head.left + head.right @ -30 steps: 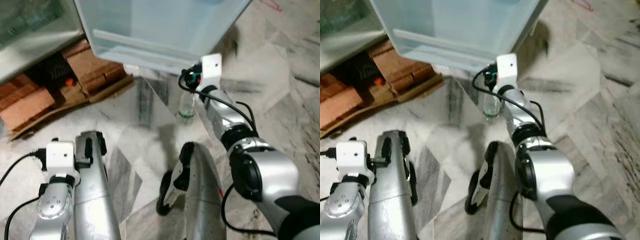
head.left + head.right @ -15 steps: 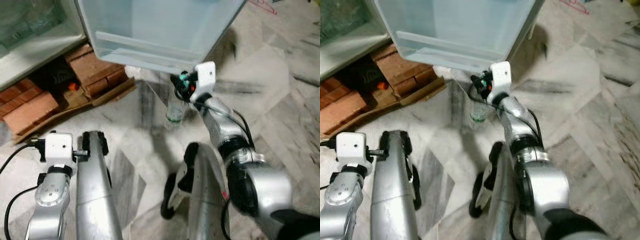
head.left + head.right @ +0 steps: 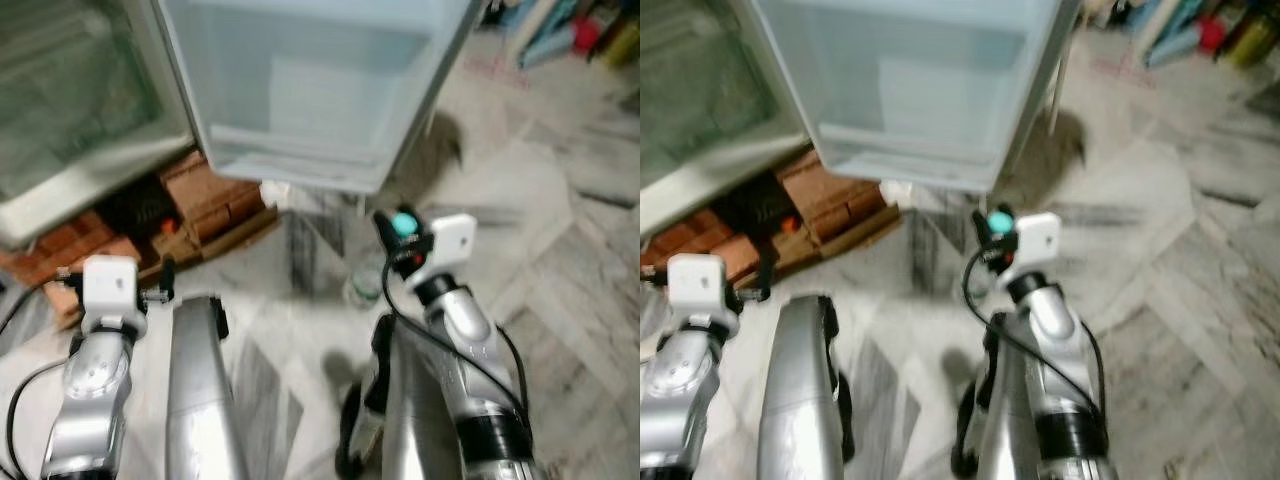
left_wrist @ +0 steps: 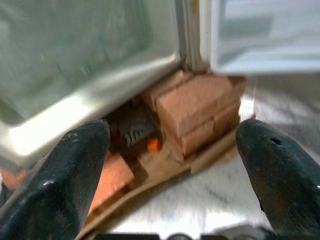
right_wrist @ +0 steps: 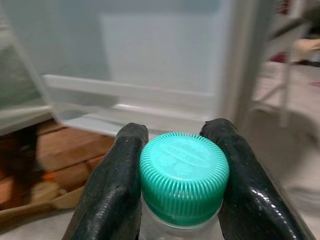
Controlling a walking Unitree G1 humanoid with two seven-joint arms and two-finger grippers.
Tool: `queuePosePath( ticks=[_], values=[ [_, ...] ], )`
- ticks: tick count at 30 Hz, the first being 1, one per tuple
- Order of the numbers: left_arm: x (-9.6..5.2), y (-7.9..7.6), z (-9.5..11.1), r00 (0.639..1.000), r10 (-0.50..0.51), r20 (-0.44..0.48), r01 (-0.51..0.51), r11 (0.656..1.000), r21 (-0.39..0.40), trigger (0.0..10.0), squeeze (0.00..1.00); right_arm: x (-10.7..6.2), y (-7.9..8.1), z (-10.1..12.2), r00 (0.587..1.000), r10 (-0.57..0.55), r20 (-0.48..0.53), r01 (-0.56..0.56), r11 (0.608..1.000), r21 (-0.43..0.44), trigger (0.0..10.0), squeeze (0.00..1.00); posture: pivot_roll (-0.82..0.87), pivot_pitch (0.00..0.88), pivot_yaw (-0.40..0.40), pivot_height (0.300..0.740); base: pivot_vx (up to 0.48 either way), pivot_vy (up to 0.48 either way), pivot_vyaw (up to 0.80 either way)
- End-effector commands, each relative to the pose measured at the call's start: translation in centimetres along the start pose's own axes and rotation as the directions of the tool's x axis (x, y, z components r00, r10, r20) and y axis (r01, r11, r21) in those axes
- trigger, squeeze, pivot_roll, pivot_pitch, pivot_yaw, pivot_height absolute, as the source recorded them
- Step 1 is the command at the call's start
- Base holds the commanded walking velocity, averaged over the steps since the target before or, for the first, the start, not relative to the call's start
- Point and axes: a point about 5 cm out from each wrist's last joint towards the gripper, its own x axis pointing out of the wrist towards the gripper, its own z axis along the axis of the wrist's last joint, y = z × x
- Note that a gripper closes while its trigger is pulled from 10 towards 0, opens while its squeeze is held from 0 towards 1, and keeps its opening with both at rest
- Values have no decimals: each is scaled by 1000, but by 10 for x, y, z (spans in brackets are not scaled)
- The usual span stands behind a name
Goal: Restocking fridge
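Red bricks [image 3: 215, 195] and flattened cardboard [image 3: 235, 235] lie at centre left on a grey-veined marble floor [image 3: 560, 260]. Blurred, colourful items [image 3: 590, 30] sit at the upper right corner.

My right pincer [image 5: 182, 192] had glossy black rubbery fingers [image 5: 112, 195] around a clear plastic bottle [image 3: 366, 285] with a ridged, matt teal plastic cap [image 5: 184, 175]. My arms [image 3: 195, 400] were smooth brushed silver metal. The fridge door [image 3: 310, 95] looked like pale, smooth, faintly shiny plastic. Beneath the fridge sat rough, matt red bricks [image 4: 197, 112] on brown cardboard [image 4: 165, 172]. The floor [image 3: 560, 230] was polished, veined grey marble.
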Motion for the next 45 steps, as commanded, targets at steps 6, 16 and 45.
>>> queuePosePath(
  ticks=[6, 16, 45],
  values=[
    [0, -7, -14, 999, -39, -35, 38, 999, -15, 10000, 0, -8, -13, 9, 998, -54, 24, 55, 998, -36, 10000, 0, 79, 39, -57, 611, 0, 0, 0],
    [9, -29, -17, 993, -111, -32, 109, 992, -61, 10000, 0, -8, -8, 9, 998, -61, 2, 61, 998, -19, 10000, 0, 77, 0, -54, 681, 0, 0, 0],
    [23, -44, -15, 983, -182, -1, 181, 981, -71, 10000, 0, 4, -3, 9, 998, -58, -19, 59, 997, 53, 10000, 0, 56, 0, -29, 740, 0, 0, 0]
  ],
)
